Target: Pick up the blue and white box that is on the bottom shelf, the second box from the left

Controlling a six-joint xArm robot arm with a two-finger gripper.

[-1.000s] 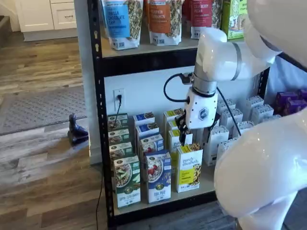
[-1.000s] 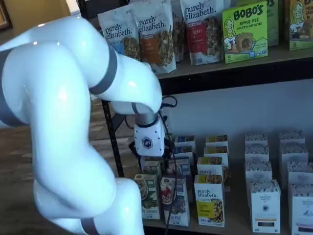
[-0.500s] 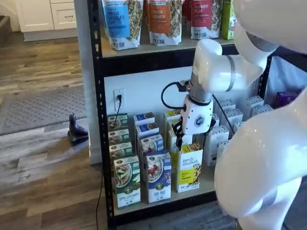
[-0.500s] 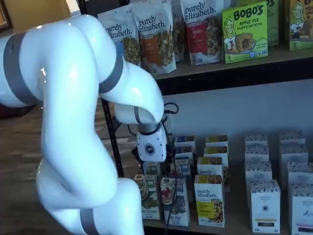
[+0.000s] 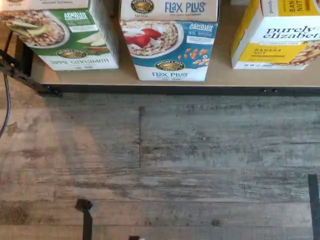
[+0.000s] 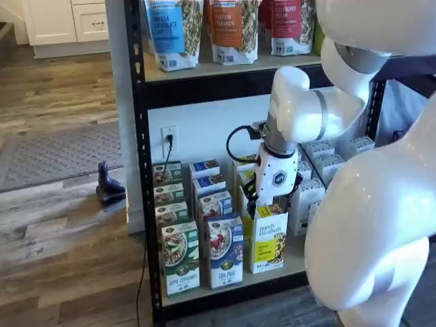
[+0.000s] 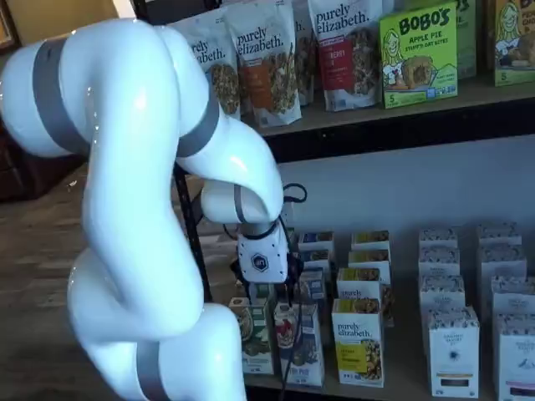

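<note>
Three front cartons in the wrist view, all standing at the front edge of the bottom shelf (image 5: 225, 55): the blue and white box (image 5: 170, 47) in the middle, marked "Flax Plus", with a bowl of red berries on its face; a green-and-white carton (image 5: 70, 35) just beside it on one side; a yellow-and-white carton (image 5: 280, 37) near it on the other side, with a strip of bare tan board between. Black steel rail (image 5: 175, 90) right below the blue and white box, then grey wood floor (image 5: 175, 160).

In both shelf views, same blue and white box (image 6: 225, 252) (image 7: 288, 334) upright at the head of its row, more blue cartons lined up behind it, green-and-white carton (image 6: 180, 259) (image 7: 251, 334) touching or nearly touching its left side, yellow-and-white carton (image 6: 269, 238) (image 7: 358, 338) to its right. Untouched, resting on the bottom shelf (image 6: 296, 257) (image 7: 401, 372).

Gripper (image 6: 252, 203) (image 7: 272, 291) hanging up and to the right of the blue and white box in a shelf view, low over the yellow-and-white row, apart from the box. Black fingers only partly visible against the cartons; open. Nothing visibly held.

Higher above the blue and white box, granola bags (image 6: 231, 27) on the upper shelf. Far to its right, white cartons (image 7: 453, 351) in rows.
</note>
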